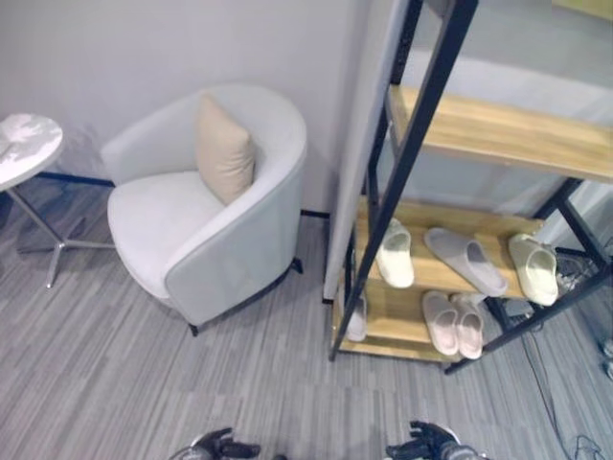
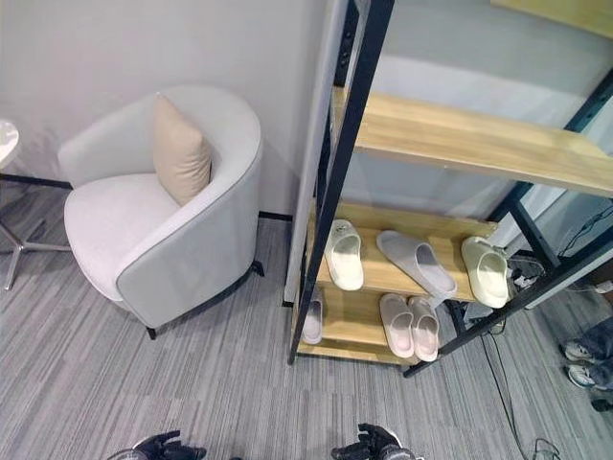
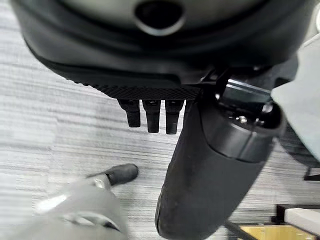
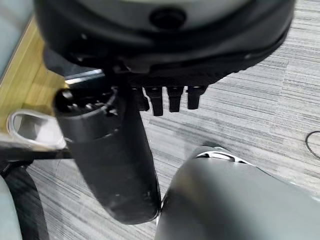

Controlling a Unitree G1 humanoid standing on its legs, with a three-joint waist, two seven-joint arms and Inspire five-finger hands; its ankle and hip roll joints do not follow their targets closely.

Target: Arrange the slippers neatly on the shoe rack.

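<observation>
Both hands empty & relaxed at frame bottom, right hand [image 1: 428, 444] nearer than left hand [image 1: 222, 447] to grey slipper [image 1: 465, 260] lying askew, long axis diagonal, on shoe rack [image 1: 498, 127] at frame right.

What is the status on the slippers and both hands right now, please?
Left hand and right hand low, empty, open. Slippers on shoe rack, grey one crooked. Rack post in front.

Black-framed shoe rack [image 1: 407, 158] with pale wood shelves, pinkish slippers [image 1: 454, 324], light grey armchair [image 1: 206, 206], beige cushion [image 1: 223, 149], grey striped floor [image 1: 115, 364]
</observation>
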